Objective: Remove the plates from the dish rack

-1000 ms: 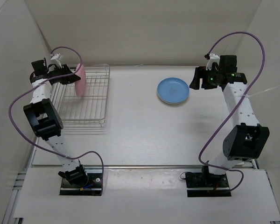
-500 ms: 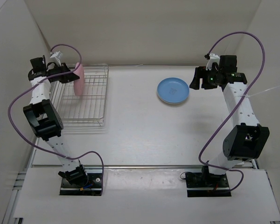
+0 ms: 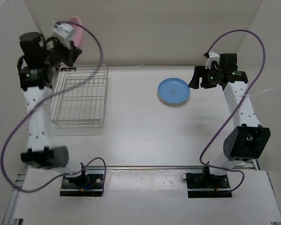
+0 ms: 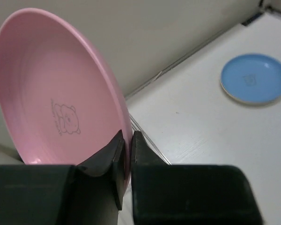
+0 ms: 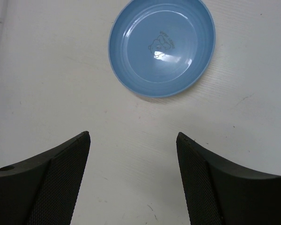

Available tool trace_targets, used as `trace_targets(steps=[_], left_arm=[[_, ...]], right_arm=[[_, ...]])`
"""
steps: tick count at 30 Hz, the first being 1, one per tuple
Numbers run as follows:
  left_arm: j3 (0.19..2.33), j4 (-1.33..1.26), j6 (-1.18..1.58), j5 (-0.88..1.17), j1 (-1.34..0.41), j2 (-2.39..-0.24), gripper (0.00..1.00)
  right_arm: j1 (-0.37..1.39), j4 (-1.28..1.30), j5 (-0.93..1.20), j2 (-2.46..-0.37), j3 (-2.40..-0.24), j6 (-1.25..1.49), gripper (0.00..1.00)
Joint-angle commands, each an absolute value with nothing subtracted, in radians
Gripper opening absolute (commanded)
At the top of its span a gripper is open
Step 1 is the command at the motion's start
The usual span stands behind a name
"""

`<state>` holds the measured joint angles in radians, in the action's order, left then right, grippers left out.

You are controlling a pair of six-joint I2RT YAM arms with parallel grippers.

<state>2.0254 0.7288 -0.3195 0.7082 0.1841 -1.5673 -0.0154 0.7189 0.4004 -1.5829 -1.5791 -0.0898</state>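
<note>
A pink plate hangs on edge high above the table, with my left gripper shut on its lower rim. From the top, this plate and the left gripper are raised over the far left corner of the dish rack. The silver wire rack holds nothing that I can see. A blue plate lies flat on the table at the far right of centre. My right gripper hovers open just right of the blue plate, nothing between its fingers.
White walls close in the table at the back and on both sides. The left arm's purple cable loops over the rack. The right arm stands along the right edge.
My left gripper closed on the pink plate, which stood in the rack, and lifted it up and back, clear of the rack. The right gripper has hardly moved.
</note>
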Motion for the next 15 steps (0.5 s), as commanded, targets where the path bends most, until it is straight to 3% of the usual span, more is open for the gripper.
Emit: trace_targets(steps=[1,2,5,9,10,11,12,15], left_arm=[[1.908,0.828,-0.664,0.415,-0.049,-1.346,0.11],[1.942,0.953,-0.758,0.331,-0.139,-1.345,0.11],[1.779,0.957,-0.897,0.105,-0.286,-1.290,0.11],[1.293,0.846,-1.385,-0.502,-0.642,-1.033,0.11],[1.082,0.778,-1.510,-0.571,-0.669,-0.978,0.11],[1.006,0.629,-1.634,-0.607,-0.682,-0.924,0.11],[0.953,0.567,-1.814,-0.586,-0.692,-0.846,0.11],[0.927,0.546,-1.919,-0.603,-0.762,-0.847,0.11]], right_arm=[[-0.011,0.739,0.434,-1.568,-1.632,-0.098,0.78],[-0.011,0.739,0.443,-1.554,-1.632,-0.098,0.78],[-0.011,0.761,0.485,-1.528,-1.632,-0.138,0.78],[-0.011,0.810,0.625,-1.493,-1.643,-0.186,0.78],[0.000,0.819,0.643,-1.468,-1.643,-0.198,0.78],[0.000,0.819,0.655,-1.456,-1.643,-0.219,0.76],[0.018,0.828,0.655,-1.442,-1.643,-0.230,0.76],[0.090,0.828,0.579,-1.375,-1.643,-0.264,0.76]])
